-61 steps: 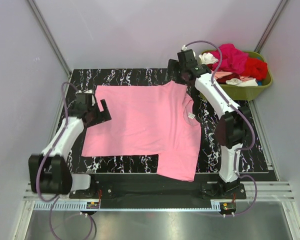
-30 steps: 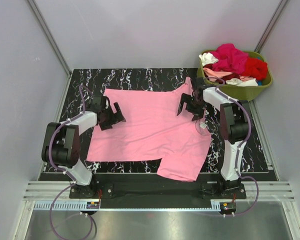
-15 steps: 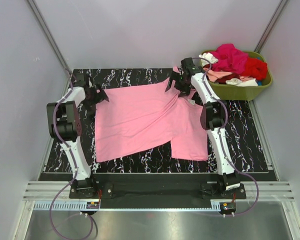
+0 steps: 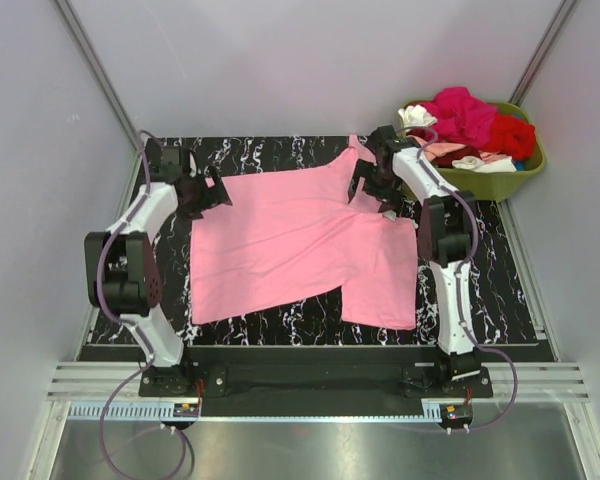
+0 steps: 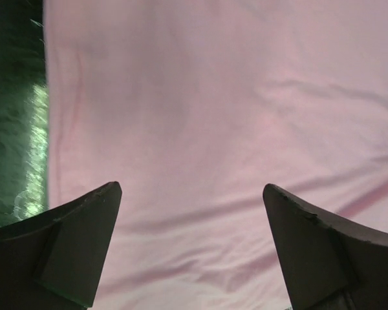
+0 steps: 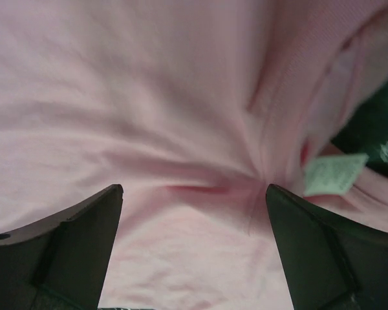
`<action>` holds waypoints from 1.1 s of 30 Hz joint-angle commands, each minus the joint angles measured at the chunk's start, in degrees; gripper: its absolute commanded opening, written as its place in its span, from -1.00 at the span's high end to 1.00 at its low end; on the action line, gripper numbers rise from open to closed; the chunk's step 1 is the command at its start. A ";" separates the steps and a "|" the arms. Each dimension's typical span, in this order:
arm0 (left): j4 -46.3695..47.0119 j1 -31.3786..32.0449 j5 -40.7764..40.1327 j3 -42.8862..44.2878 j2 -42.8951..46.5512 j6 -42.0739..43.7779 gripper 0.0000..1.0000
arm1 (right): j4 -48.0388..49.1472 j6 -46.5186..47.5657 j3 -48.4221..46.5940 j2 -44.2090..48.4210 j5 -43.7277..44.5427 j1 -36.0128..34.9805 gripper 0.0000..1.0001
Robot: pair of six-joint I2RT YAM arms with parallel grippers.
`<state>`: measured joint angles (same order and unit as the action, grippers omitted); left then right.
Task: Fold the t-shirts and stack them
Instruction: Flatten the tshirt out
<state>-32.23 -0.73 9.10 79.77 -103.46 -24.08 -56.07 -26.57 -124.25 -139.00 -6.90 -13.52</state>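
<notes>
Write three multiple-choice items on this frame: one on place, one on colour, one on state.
1. Where does the olive-green tub stand?
A) at the far right corner
B) at the near left edge
C) in the middle of the black mat

2. What colour is the t-shirt spread on the mat?
A) white
B) pink
C) red

3. How do the left gripper and right gripper stand?
A) both open
B) both shut on cloth
C) left shut, right open

Key:
1 A, the top view shows the tub at the far right, by the mat's corner.
2 B, pink cloth covers the mat's middle.
3 A, each wrist view shows jaws wide apart over the shirt with nothing between them.
</notes>
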 commanded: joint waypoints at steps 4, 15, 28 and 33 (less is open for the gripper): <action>7.44 2.40 1.71 -12.52 4.33 -2.64 -0.97 | -0.88 2.13 12.59 19.80 6.63 -0.81 -0.99; 6.30 2.14 -0.23 -3.23 -10.78 -0.18 -0.97 | 9.40 0.20 45.74 39.59 2.95 -0.90 -0.99; -11.88 -1.03 -1.63 30.96 -26.89 3.77 -0.97 | 9.93 0.73 49.36 45.29 2.50 -0.81 -0.99; -9.17 -0.94 -2.68 19.22 -6.83 2.37 -0.97 | 7.22 -4.53 57.95 55.48 6.62 -0.98 -0.99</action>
<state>-39.99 -1.85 8.14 102.72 -125.73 -21.80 -46.70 -27.22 -70.15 -91.39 -3.42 -13.96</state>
